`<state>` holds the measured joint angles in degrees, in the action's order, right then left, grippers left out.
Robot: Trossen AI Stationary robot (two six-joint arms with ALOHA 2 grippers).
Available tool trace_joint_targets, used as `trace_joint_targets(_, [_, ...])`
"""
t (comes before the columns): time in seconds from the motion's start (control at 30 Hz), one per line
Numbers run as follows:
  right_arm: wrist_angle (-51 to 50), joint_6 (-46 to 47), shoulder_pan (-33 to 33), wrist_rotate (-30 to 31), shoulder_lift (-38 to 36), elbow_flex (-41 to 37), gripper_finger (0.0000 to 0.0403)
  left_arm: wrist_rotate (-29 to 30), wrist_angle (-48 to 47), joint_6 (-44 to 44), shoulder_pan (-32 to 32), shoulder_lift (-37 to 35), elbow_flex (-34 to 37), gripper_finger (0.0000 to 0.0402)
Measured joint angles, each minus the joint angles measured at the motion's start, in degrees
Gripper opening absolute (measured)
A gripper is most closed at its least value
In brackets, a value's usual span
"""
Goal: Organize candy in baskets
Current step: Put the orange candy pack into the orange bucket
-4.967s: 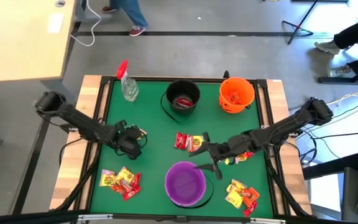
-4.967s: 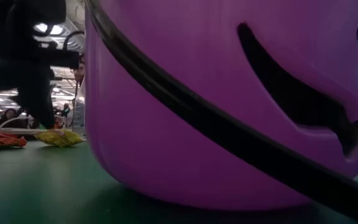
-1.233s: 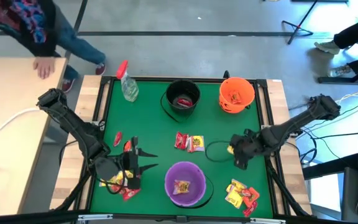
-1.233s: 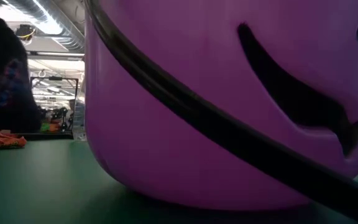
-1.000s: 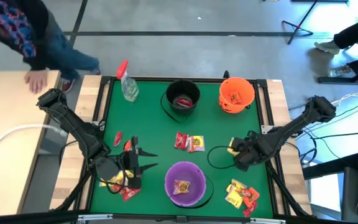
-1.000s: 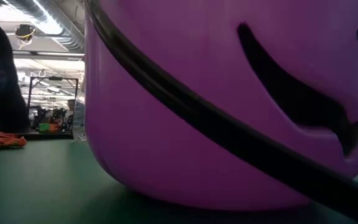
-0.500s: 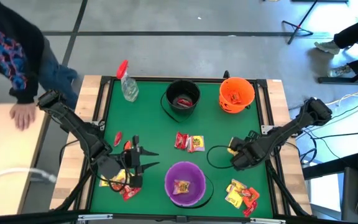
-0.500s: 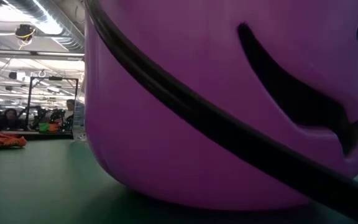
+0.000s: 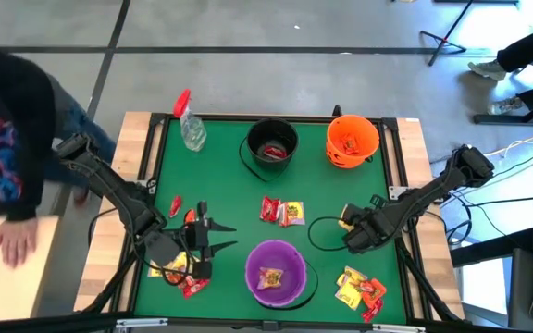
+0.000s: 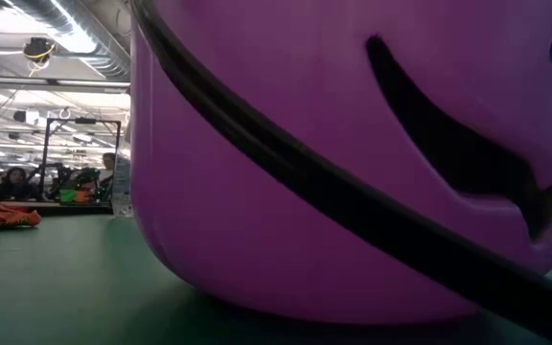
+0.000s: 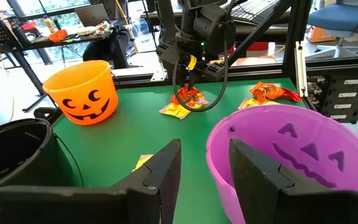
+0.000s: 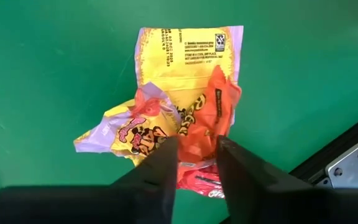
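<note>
Candy lay in small heaps across the green tabletop (image 9: 239,190): one pile (image 9: 283,212) at centre, another (image 9: 359,289) at about 4 o'clock, and one packet inside the purple bucket (image 9: 276,273) at 6 o'clock. The black bucket (image 9: 272,145) and orange bucket (image 9: 352,140) stood at 12 and 1 o'clock. The right pincer (image 12: 194,163), fingers slightly spread, hovered over crumpled packets (image 12: 179,118) at 3 o'clock. The left pincer (image 11: 204,171), spread, sat at 8 o'clock
</note>
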<state>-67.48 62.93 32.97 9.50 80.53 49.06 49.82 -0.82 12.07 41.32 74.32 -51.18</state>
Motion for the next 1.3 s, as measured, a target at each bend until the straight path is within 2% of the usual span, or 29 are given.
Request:
trace_joint_targets(0.27, [-0.22,-0.39,0.0,-0.02,-0.02,0.0,0.0005,0.0,0.0,0.92,0.0,0.0,0.0,0.0126])
trace_joint_targets(0.47, [-0.85,-0.36,0.0,0.95,-1.49,0.89,0.0008,0.02,-0.02,0.93,-0.03,1.41,-0.01,0.0126])
trace_joint_targets(0.73, [-6.55,-0.4,0.0,7.73,-2.34,9.91,0.0002,0.0,0.07,1.38,-0.07,3.22,-0.01,0.0126])
trace_joint_targets(0.9, [-5.39,-0.39,0.09,7.49,-2.38,12.78,0.0005,0.01,0.26,1.48,-0.04,3.26,-0.01,0.0126])
trace_joint_targets(1.07, [-4.37,-0.23,1.31,2.46,-1.38,8.53,0.0037,-1.05,0.25,2.43,0.42,3.26,-0.02,0.0126])
trace_joint_targets(1.3, [-2.6,2.47,1.9,1.82,-1.36,3.42,0.0144,-1.27,0.23,2.41,0.47,3.26,0.0,0.0126])
